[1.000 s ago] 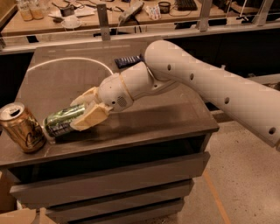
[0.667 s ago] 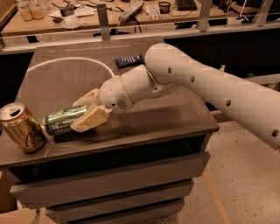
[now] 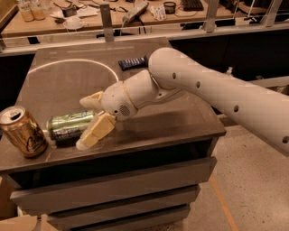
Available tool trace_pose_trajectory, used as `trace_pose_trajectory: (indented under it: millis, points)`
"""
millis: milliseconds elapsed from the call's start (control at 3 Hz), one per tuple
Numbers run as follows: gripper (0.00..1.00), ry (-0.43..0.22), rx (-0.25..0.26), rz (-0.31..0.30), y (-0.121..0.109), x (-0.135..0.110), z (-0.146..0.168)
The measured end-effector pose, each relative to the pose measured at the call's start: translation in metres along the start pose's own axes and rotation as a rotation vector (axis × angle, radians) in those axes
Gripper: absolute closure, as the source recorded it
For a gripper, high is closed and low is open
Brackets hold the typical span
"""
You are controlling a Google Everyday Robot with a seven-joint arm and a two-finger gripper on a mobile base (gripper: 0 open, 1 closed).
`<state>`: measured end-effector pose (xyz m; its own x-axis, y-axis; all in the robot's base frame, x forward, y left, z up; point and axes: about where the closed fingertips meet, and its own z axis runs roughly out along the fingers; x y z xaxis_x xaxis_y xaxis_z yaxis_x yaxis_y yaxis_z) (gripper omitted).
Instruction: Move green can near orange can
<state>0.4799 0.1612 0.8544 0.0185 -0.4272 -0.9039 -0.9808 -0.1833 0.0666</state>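
Note:
The green can (image 3: 68, 125) lies on its side on the dark table (image 3: 171, 122) near the front left. Its left end is close beside the orange can (image 3: 21, 131), which stands upright at the front left corner. My gripper (image 3: 83, 122) reaches in from the right at the green can's right end. Its fingers are spread open, one behind the can (image 3: 91, 99) and one in front of it (image 3: 95, 131). The white arm stretches off to the right.
A dark flat remote-like object (image 3: 132, 63) lies at the back of the table. A white curved line (image 3: 72, 63) is marked on the tabletop. Drawers (image 3: 113, 189) sit below the table's front edge. A cluttered counter (image 3: 135, 13) and metal posts stand behind.
The front finger has swung away from the green can, so the jaws stand wider than before. The can stays lying on the table beside the orange can.

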Motion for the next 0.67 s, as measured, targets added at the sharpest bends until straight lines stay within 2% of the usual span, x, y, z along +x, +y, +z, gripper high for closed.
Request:
trace_pose_trajectory:
  millis: [667]
  points:
    - [0.0, -0.026, 0.007, -0.035, 0.0042, -0.0018, -0.0013]
